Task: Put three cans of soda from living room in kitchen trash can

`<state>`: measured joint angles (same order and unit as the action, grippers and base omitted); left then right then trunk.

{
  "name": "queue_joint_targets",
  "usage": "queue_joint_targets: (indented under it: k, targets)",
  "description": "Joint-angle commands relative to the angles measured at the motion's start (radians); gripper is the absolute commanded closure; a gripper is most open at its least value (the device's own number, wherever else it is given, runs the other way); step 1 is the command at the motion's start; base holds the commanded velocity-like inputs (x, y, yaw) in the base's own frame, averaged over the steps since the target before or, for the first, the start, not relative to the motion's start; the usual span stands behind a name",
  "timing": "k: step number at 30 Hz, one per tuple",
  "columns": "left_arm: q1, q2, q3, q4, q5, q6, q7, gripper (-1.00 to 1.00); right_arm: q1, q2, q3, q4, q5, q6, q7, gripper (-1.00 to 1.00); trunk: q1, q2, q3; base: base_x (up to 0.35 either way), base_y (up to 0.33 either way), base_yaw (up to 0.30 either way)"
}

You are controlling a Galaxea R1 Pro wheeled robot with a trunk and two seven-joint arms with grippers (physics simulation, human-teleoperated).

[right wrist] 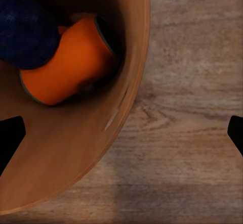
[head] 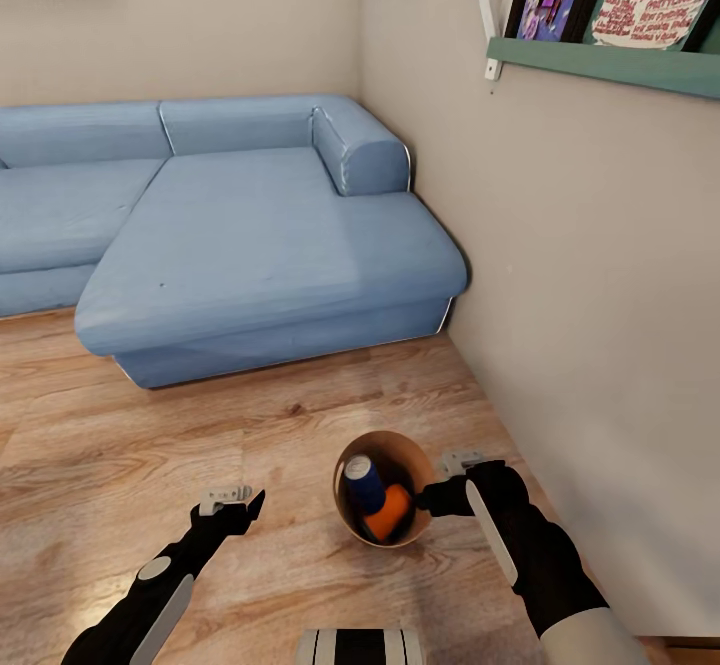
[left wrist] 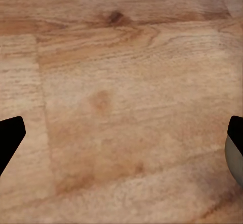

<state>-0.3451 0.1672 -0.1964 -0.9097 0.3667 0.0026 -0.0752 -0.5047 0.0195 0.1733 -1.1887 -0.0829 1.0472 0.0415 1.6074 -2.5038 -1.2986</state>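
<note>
Two cans, orange can [head: 390, 511] and blue can [head: 364, 484], inside bin [head: 345, 507]; my right hand [head: 440, 490] beside rim, left hand [head: 232, 502] over floor [head: 150, 445], both spread, empty; third can I can't make out.

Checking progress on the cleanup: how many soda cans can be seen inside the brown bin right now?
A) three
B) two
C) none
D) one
B: the head view shows a dark blue can and an orange can inside the bin, which stands on the wooden floor next to the right gripper; no third can is visible in it.
</note>
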Motion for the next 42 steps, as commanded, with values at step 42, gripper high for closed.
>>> queue_joint_targets:
  k: [42]
  targets:
    - [-0.001, -0.002, -0.001, 0.032, -0.001, -0.002, 0.001, -1.00, 0.000, 0.000, 0.000, 0.000, 0.001, 0.000, 0.000, -1.00, -0.002, 0.001, 0.019, 0.000, 0.000, 0.000]
